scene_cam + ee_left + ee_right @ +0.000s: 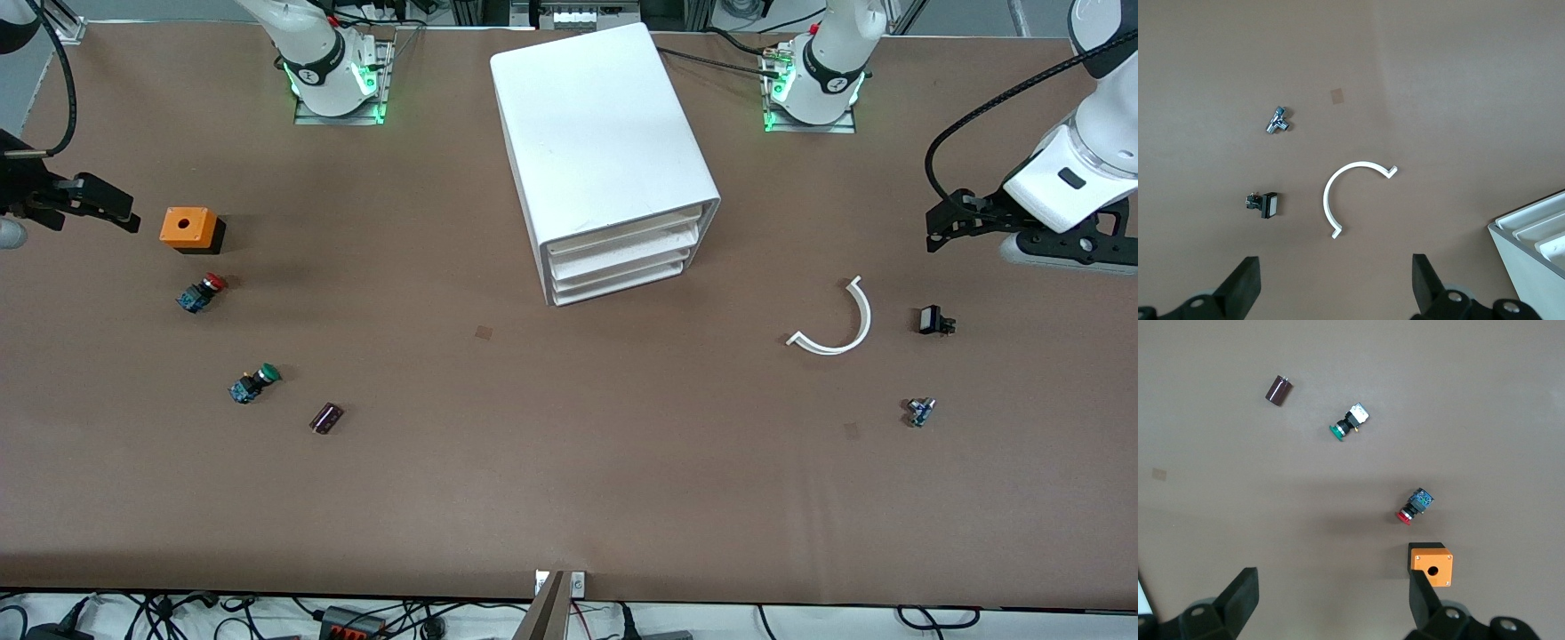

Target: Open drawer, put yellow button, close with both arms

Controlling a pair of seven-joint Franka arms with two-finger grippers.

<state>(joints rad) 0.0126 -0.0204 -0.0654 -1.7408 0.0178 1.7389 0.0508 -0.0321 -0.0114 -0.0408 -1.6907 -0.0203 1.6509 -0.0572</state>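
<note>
Front view: all drawers of the drawer unit (613,160) are shut, no yellow button shows, only an orange button box (187,228), and the right gripper (98,203) and left gripper (944,222) wait wide open, empty, at the table ends, which fits either pre-open or stowed-and-closed.

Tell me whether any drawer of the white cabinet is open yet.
All shut. The front view shows the white cabinet's three drawer fronts stacked flush, none pulled out. Both pincers hover off at the table's ends.

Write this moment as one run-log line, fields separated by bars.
drawer unit: all drawers closed | orange button box: on table | left gripper: open, waiting | right gripper: open, waiting
</note>
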